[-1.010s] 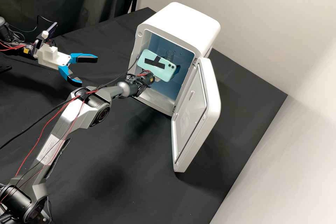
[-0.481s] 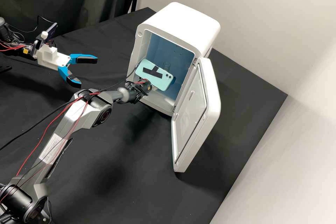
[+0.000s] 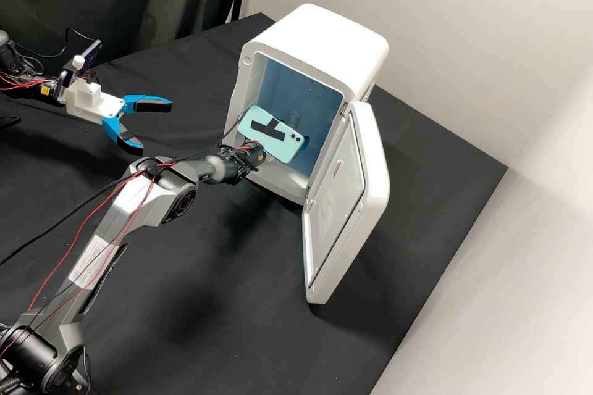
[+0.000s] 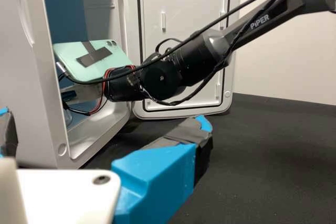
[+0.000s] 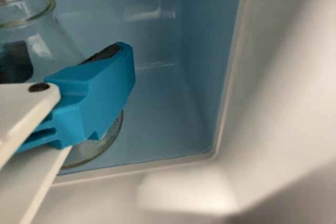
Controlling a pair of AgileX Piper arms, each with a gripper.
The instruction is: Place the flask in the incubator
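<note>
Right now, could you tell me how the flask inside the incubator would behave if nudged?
The conical flask looks like clear glass, so probably rigid, slippery and breakable. Its wide base suggests it would slide rather than tip.

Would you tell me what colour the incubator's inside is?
The incubator's lining is light blue, best in the right wrist view.

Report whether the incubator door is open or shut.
Open: the white incubator door stands swung wide to the side, baring the blue chamber.

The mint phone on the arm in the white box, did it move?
Yes. The mint phone has gone down inside the incubator, from the middle of its blue back wall toward its floor.
</note>
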